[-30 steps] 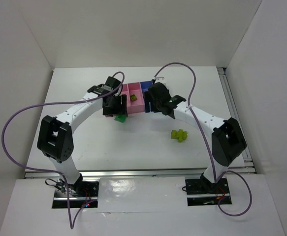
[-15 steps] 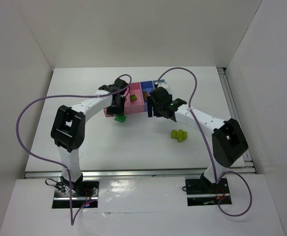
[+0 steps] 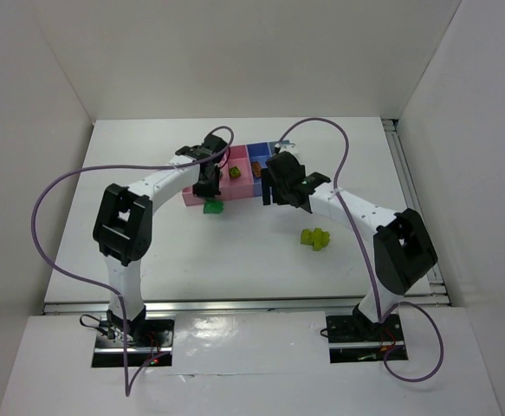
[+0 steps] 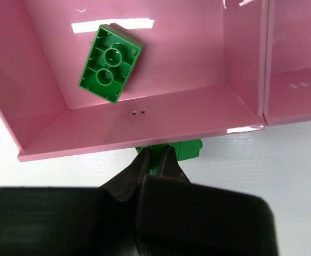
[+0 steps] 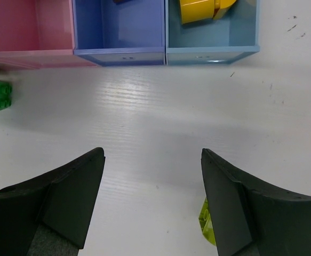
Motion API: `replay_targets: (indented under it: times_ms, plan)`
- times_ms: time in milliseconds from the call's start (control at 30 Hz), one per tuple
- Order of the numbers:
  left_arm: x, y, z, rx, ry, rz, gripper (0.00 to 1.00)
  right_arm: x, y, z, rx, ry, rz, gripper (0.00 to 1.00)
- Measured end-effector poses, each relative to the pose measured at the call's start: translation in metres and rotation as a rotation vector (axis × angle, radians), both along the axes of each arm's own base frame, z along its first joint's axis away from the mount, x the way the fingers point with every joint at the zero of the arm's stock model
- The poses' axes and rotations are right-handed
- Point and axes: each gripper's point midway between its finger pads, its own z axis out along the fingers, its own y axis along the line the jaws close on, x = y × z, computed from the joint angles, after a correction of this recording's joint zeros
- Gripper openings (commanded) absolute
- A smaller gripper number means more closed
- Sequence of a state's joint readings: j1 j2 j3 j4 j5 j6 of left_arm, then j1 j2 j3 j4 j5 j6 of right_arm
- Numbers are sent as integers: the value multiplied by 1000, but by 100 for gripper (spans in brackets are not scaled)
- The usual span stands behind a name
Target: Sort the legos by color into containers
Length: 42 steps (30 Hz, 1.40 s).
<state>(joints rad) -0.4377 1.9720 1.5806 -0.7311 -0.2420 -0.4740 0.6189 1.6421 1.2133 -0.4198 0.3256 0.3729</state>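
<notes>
Left wrist view, green brick (image 4: 183, 149): on the tabletop (image 4: 294, 160), just beside the wide pink bin (image 4: 144, 120) and its near wall; light, stiff, slick, so we would pinch its flat sides.
Left claw (image 4: 156, 159): closed on the green brick.
Right claw (image 5: 152, 154): spread wide, empty.

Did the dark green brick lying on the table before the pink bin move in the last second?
No. The dark green brick lies just in front of the near wall of the wide pink bin, as before.
</notes>
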Motion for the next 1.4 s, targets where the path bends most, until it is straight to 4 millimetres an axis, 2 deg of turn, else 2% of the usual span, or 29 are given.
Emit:
replay_targets:
  times_ms: [167,300,400,600,700,800,1000,1100,1300,1400]
  plan:
    - [-5,-7,1,-37,24,-31,0,-1,-3,0,-12,22,41,80]
    - [-18,-19,7,-113,77,-118,0,-5,8,5,24,47,158,79]
    - [-27,-31,22,-215,120,-209,0,-17,26,14,90,62,268,80]
    - [-15,-45,62,-378,91,-322,0,-61,76,53,166,8,536,83]
    - [-16,-53,71,-434,87,-370,0,-77,98,63,156,-4,659,86]
    - [-23,-62,75,-486,101,-417,0,-83,110,64,127,-6,722,87]
    - [-33,-75,81,-568,114,-509,0,-79,109,60,79,-23,708,87]
    - [-36,-79,85,-596,115,-539,0,-72,104,59,54,-40,674,84]
    - [-43,-85,96,-646,106,-590,0,-63,96,47,3,-51,618,72]
    - [-47,-86,101,-660,102,-604,0,-57,95,38,-21,-46,602,61]
